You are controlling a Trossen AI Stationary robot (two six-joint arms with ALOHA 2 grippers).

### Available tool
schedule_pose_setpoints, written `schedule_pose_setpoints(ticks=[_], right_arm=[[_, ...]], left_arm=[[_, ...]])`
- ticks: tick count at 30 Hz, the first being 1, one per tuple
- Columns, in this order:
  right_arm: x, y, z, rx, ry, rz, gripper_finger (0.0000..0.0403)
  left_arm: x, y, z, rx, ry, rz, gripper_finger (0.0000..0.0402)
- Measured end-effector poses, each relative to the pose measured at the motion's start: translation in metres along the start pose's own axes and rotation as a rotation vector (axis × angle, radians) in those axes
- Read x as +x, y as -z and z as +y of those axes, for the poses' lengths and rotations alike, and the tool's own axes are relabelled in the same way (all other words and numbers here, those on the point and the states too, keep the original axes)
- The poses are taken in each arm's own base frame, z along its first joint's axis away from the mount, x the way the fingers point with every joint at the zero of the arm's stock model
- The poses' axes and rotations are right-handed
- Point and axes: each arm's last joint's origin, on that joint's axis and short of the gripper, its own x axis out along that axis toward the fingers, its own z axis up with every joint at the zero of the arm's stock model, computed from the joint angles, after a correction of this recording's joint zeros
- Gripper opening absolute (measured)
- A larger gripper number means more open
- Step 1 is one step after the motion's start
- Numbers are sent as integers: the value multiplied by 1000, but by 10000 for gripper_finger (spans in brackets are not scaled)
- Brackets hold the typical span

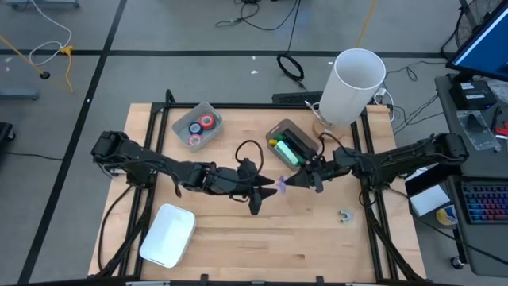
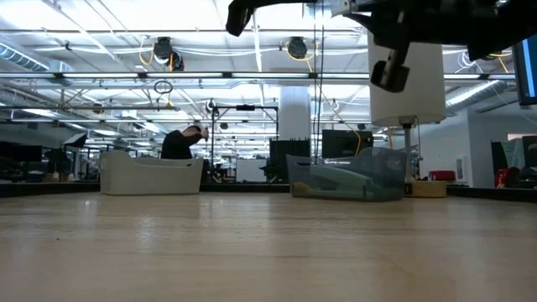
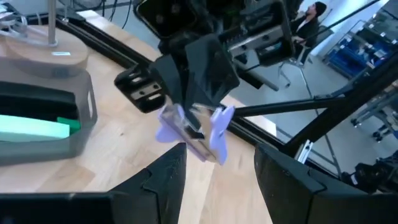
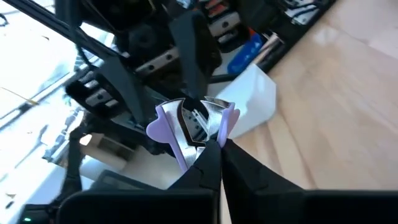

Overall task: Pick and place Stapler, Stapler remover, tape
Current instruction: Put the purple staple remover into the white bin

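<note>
A: The right gripper [image 1: 295, 181] is pinched tight on the purple-winged metal staple remover [image 1: 282, 183], holding it in the air just right of the tabletop's centre.

B: And the left gripper [image 1: 262, 193]?

A: It faces the remover from about eight o'clock of it, fingers spread, just beside the purple wings. I cannot tell whether the fingers touch it. In the left wrist view the remover [image 3: 198, 129] sits between the two dark fingers [image 3: 163, 180], gripped from beyond by the other arm's black gripper [image 3: 198, 112]. The right wrist view shows the same thing from the other side: the remover [image 4: 193, 127] at the closed tips, the left gripper [image 4: 186, 93] behind it.

B: Where is the tape?

A: The small ring-shaped rolls, red [image 1: 207, 121] and blue [image 1: 195, 128], lie in a clear plastic bin [image 1: 186, 120] at about ten o'clock on the pale wooden tabletop [image 1: 262, 238], well apart from both grippers.

B: The stapler?

A: A dark stapler with a green part [image 1: 289, 148] lies in a second clear bin [image 1: 277, 128] at about one o'clock of centre, near the right gripper.

B: Anything else?

A: A white rectangular tray [image 1: 167, 234] at seven o'clock, a tall white cylinder [image 1: 352, 86] on a wooden base at two o'clock, and a small metal bit [image 1: 345, 215] at four o'clock.
</note>
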Motion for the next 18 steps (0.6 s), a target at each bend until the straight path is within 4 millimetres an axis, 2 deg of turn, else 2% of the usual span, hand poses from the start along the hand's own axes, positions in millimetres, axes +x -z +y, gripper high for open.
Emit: schedule_pose_setpoints(ticks=[11, 18], right_arm=[[0, -2, 3, 15, -26, -16, 0], [0, -2, 3, 15, -26, -17, 0]], left_arm=[[1, -6, 0, -31, 19, -44, 189], [4, -12, 9, -51, 0, -57, 187]])
